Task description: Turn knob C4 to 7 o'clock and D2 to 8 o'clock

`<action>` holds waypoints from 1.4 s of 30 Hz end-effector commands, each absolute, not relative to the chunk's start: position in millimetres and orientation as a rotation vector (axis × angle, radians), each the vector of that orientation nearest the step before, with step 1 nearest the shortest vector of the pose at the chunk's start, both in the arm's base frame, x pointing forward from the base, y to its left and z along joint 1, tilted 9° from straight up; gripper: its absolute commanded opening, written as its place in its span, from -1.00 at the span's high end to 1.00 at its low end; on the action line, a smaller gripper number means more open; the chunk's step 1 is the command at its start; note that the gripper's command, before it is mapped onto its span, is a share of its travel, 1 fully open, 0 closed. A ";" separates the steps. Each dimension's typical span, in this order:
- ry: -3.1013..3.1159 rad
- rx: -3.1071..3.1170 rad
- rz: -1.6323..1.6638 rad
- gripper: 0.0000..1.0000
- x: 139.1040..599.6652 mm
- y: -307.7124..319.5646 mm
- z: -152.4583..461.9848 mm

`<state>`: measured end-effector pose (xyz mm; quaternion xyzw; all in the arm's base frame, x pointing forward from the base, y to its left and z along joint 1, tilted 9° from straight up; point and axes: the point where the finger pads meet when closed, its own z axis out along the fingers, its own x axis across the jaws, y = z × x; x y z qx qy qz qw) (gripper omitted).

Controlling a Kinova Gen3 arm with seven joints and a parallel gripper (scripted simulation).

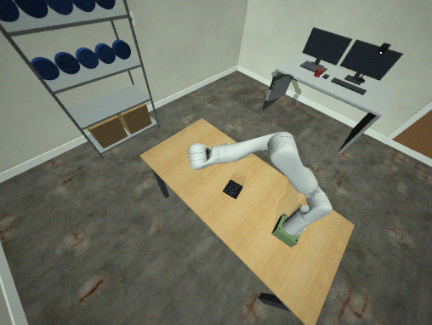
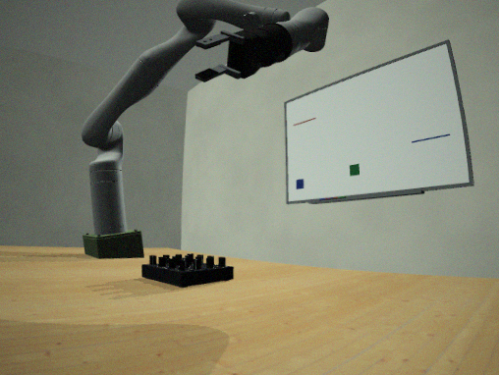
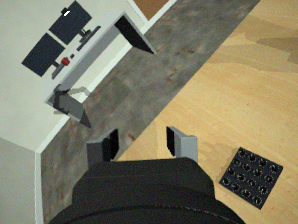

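Gripper [image 2: 212, 59] is hanging high with fingers spread wide and holding nothing, pointing sideways rather than down, while the knob box [image 2: 187, 269] is sitting on the table [image 2: 344, 319] far below and slightly right of it, so descent plus wrist reorientation needed.

knob box [image 1: 233, 189] | knob lines, names: too small to read

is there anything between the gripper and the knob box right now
Nothing. In the exterior view the open gripper hangs high above the knob box, with only air between them. The wrist view shows just bare table near the box.
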<state>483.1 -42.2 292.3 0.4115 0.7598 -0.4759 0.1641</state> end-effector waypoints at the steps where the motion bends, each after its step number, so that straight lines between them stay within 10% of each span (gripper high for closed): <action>1: 2.165 1.174 -1.354 -1.00 483.2 -42.1 293.3; 42: 2.328 1.031 -1.375 -1.00 487.4 -59.4 275.6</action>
